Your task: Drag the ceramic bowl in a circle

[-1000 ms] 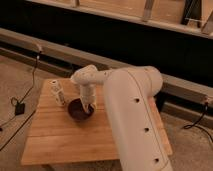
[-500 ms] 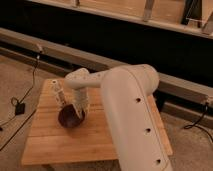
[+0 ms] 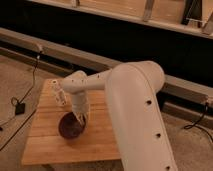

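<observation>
The gripper (image 3: pixel 80 119), fingers pinched narrow, meets the ceramic bowl (image 3: pixel 67 129) at its rim, the bowl's bulk lying below-left.

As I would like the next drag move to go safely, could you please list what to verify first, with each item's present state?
1. Tool at the ceramic bowl's upper-right rim: ok.
2. Tool shut: ok.
3. Rim actually pinched by the tool: cannot tell.
4. Bowl upright on the wooden table: not ok, tilted.
5. Bare wood between bowl and the table's near edge: ok.
6. Small white bottle-like object apart from the bowl, at the table's far left: ok.
</observation>
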You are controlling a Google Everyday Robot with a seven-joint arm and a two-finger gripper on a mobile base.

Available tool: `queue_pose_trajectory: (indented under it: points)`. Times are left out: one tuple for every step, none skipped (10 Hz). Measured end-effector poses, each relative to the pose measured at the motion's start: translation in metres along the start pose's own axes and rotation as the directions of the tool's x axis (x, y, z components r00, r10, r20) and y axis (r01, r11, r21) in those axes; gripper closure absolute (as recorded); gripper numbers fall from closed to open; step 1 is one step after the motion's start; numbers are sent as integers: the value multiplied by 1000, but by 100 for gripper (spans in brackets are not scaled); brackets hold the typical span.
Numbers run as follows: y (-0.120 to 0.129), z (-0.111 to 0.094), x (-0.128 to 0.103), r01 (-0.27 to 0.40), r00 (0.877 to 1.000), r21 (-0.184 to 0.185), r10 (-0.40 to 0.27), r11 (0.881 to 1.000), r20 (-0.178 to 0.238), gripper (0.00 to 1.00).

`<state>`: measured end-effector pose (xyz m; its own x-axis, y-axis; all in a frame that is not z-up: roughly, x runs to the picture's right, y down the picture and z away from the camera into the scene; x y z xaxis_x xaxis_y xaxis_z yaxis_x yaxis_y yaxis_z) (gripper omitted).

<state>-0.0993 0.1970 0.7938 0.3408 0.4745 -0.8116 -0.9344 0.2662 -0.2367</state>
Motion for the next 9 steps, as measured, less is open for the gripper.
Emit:
queue_pose_trajectory:
  points:
    - [-8, 0, 9, -3, 1000, 12, 3, 1000, -11, 100]
    - [-21, 0, 18, -14, 1000, 26, 15, 1000, -22, 100]
    - [-37, 0, 26, -34, 999, 41, 35, 999, -32, 100]
    - [-49, 1, 30, -58, 998, 49, 60, 997, -37, 100]
    - [-62, 2, 32, -85, 995, 58, 87, 995, -41, 100]
    - [-76, 3, 33, -119, 992, 63, 122, 991, -43, 100]
    - [-89, 4, 30, -150, 987, 70, 153, 986, -38, 100]
    - [-103, 6, 25, -184, 982, 75, 187, 980, -35, 100]
    - [-113, 7, 19, -206, 977, 81, 209, 975, -28, 100]
